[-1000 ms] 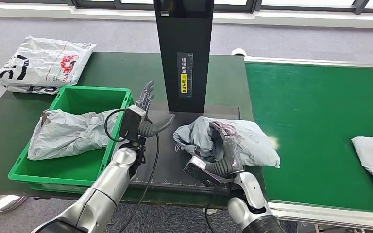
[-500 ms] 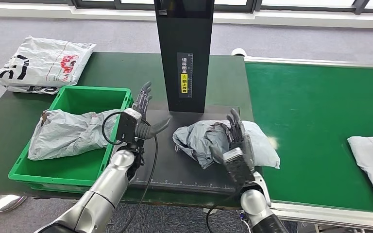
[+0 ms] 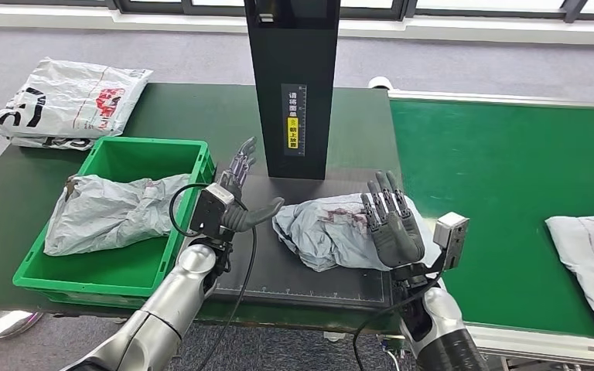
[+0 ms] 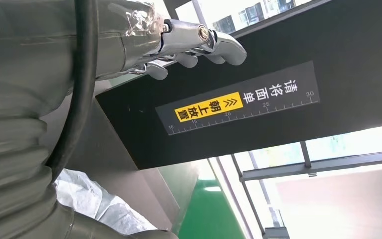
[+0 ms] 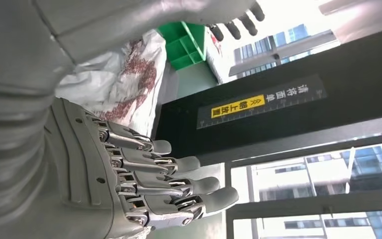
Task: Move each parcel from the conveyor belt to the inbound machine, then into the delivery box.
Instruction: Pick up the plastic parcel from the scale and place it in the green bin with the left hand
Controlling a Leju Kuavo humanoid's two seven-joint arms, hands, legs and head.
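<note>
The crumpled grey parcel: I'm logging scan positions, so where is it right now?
In the head view, the crumpled grey parcel lies on the inbound machine's black platform, before its black column, between the left hand and right hand.

Right hand [image 5: 144, 184] empty, fingers [image 5: 179, 164] straight and apart. Beside it grey parcel [image 5: 124, 84] with red marks, lying at the black inbound machine [image 5: 288, 119] with its yellow label [image 5: 238, 107]. Green delivery box [image 5: 184, 45] beyond the parcel.
</note>
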